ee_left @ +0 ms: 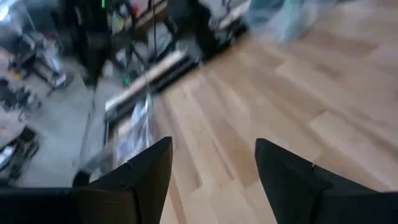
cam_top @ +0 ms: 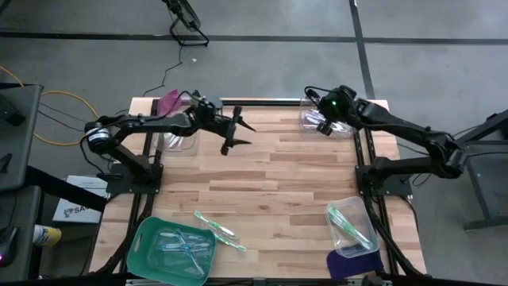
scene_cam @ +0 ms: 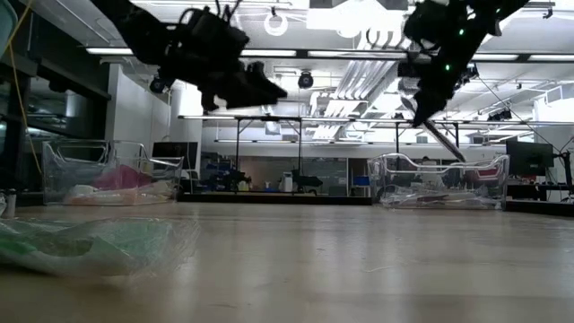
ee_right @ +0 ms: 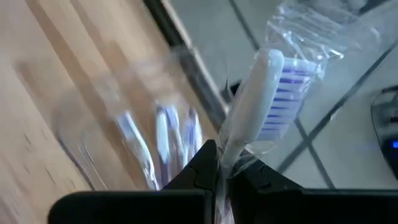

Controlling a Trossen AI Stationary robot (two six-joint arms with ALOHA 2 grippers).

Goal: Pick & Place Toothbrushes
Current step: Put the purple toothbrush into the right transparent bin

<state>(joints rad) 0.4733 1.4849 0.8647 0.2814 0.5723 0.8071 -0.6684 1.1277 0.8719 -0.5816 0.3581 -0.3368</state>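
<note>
The wooden table (cam_top: 278, 175) is made of light planks. At about one o'clock on it, the right gripper (ee_right: 225, 167) pinches a wrapped toothbrush (ee_right: 261, 93) above a clear bin (cam_top: 325, 121). The brush is white with purple bristles, in a clear wrapper. At eleven o'clock, the left gripper (cam_top: 238, 133) hangs with its fingers spread, holding nothing. More toothbrushes (cam_top: 218, 229) lie at six o'clock. Some printed letters can be read on the white box on the floor at left.

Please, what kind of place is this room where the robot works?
Probably a robotics lab or workshop in an industrial hall. The low view shows a high ceiling with exposed ducts and strip lights, and more metal-frame benches behind. The wooden table stands on bare concrete floor, with loose cables.
</note>
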